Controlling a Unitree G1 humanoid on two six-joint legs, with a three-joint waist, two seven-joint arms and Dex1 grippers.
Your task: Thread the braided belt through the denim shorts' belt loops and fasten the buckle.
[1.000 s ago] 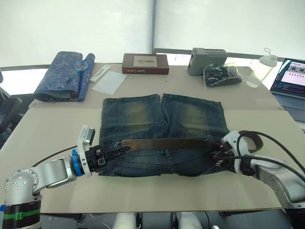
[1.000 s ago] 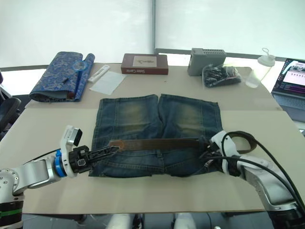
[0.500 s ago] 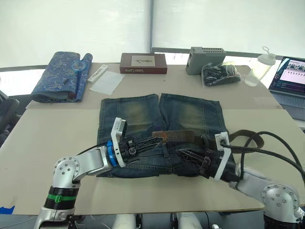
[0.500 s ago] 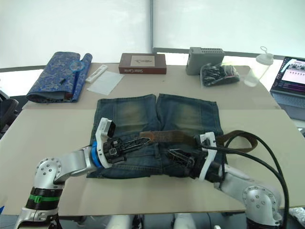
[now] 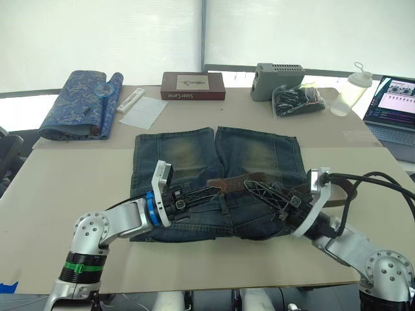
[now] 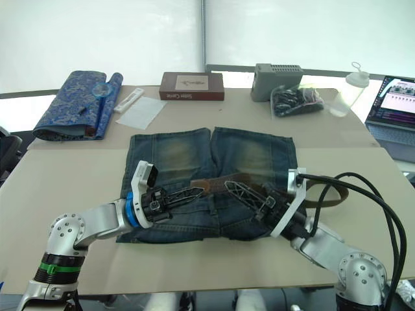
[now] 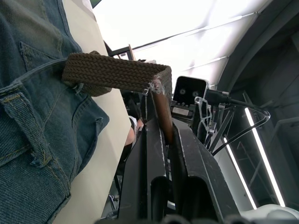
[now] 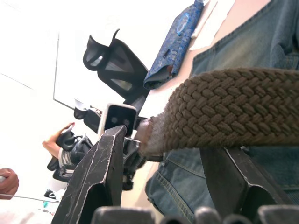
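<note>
The denim shorts (image 5: pixel 217 162) lie flat mid-table, waistband toward me. The braided belt (image 5: pixel 235 183) runs across the waist and curls off the right side (image 5: pixel 347 193). My left gripper (image 5: pixel 217 189) is shut on the belt's smooth brown leather tip (image 7: pixel 162 109), held just above the waistband near the middle. My right gripper (image 5: pixel 254 186) stands open close to the right of it, with the braided belt (image 8: pixel 233 107) passing between its fingers (image 8: pixel 100 172). A belt loop (image 7: pixel 29 135) shows on the waistband beside the left gripper. The buckle is hidden.
At the back of the table lie a blue patterned folded cloth (image 5: pixel 81 103), a white paper (image 5: pixel 144 111), a brown box (image 5: pixel 193 85), a grey device (image 5: pixel 279 72), a black bag (image 5: pixel 298 100), a bottle (image 5: pixel 343 97) and a laptop (image 5: pixel 392 107). Black cables (image 5: pixel 382 181) trail from the right arm.
My left gripper carried the belt tip from the shorts' left edge to the middle. My right gripper swung in from the right and rose, open, around the belt.
</note>
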